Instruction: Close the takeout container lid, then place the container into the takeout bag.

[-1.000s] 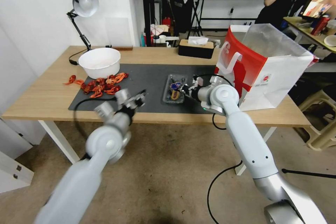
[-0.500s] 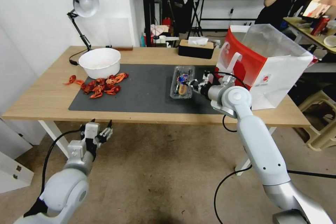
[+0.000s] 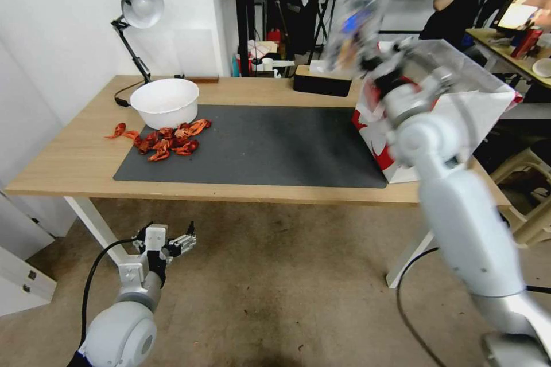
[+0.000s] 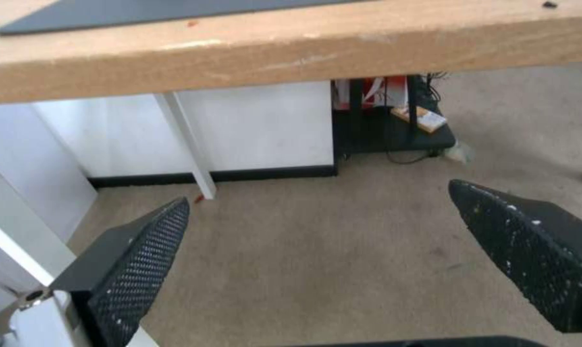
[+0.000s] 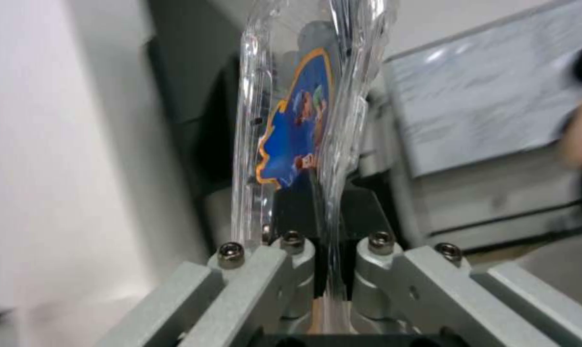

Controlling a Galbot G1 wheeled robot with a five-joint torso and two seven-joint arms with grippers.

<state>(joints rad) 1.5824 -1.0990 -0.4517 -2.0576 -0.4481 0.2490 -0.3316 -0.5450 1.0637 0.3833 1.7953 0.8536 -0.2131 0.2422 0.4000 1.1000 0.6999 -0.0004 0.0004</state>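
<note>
Wooden and pale, the long surface [image 3: 74, 160] carries a dark grey mat [image 3: 258, 143], a round white bowl [image 3: 165, 102] with a scatter of red crayfish [image 3: 166, 139] beside it, a black-armed desk lamp [image 3: 135, 17] at the far left corner and a black tissue box [image 3: 321, 81] at the back edge. At the surface's right end stands the large red-and-white paper takeout bag [image 3: 488, 120], its mouth open and its silvery lining showing.

Above the bag's near-left corner the right gripper [image 3: 376, 66] is raised high — clamped on the small clear plastic clamshell takeout container [image 3: 353, 26], which hangs in the air well clear of the mat, blurred, with a blue label visible through the plastic. From the right wrist view the container [image 5: 304, 130] stands on edge between the jaws, its two clear halves pressed close together; whether the lid is fully latched cannot be told.

Below the front edge of the surface, over the beige carpet, the left gripper [image 3: 179, 243] hangs idle — its two black textured fingers [image 4: 137, 270] spread wide apart and holding nothing.
</note>
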